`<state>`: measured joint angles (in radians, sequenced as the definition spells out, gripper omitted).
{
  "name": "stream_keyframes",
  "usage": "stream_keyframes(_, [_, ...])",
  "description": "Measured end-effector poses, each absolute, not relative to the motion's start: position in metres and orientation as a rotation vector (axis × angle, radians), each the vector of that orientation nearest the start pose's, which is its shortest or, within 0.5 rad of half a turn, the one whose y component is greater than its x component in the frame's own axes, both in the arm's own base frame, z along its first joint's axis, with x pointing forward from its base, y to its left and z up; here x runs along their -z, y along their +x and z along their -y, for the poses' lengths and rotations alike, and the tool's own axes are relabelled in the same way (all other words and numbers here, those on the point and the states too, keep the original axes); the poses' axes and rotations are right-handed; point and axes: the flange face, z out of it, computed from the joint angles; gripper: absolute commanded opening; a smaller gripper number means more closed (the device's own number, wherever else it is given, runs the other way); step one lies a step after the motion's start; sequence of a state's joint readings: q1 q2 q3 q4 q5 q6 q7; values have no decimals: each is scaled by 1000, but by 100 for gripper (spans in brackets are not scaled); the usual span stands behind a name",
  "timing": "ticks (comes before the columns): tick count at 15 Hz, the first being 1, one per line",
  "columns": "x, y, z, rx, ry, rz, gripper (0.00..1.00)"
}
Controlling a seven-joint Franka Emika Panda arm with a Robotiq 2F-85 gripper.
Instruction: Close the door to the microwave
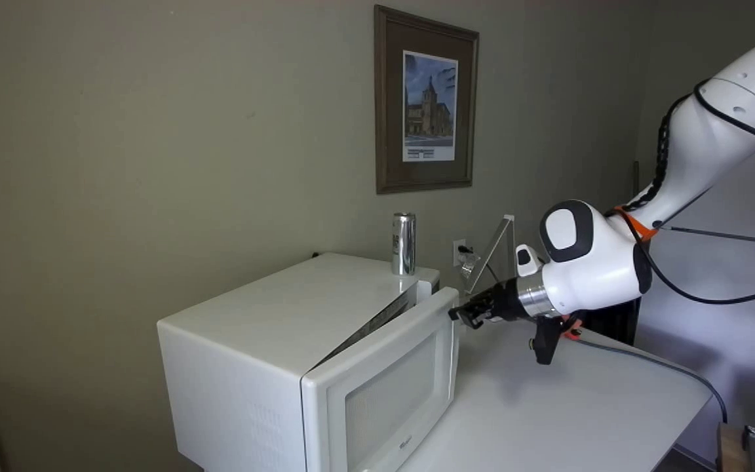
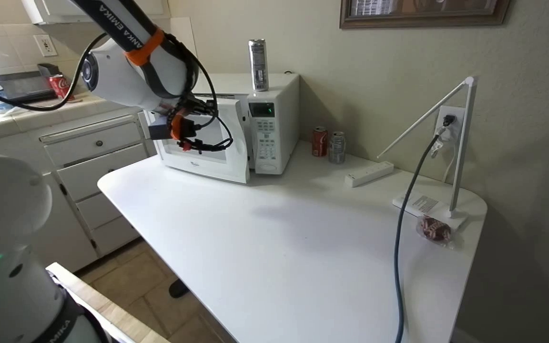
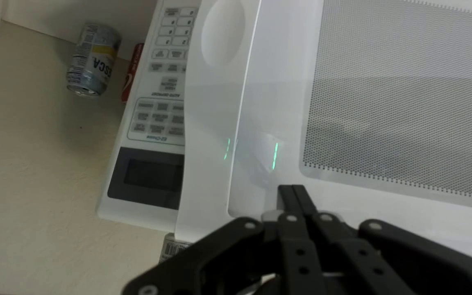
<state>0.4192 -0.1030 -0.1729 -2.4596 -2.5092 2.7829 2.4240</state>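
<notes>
A slim wedge of room opens between the ajar door (image 1: 384, 393) and the body of the microwave (image 1: 272, 328), with the gripper (image 3: 292, 189) crowding the door's upper free corner. A broad sweep of tabletop (image 2: 298, 238) lies open in front, while a red can (image 2: 320, 141) and a silver can (image 2: 337, 147) obstruct the microwave's side and a cable (image 2: 399, 238) cuts across near the lamp (image 2: 463, 143).
</notes>
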Motion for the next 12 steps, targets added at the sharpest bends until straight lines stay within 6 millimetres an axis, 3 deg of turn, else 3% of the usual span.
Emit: stream_keyframes(12, [-329,432,-136,1695,-2759,359,0])
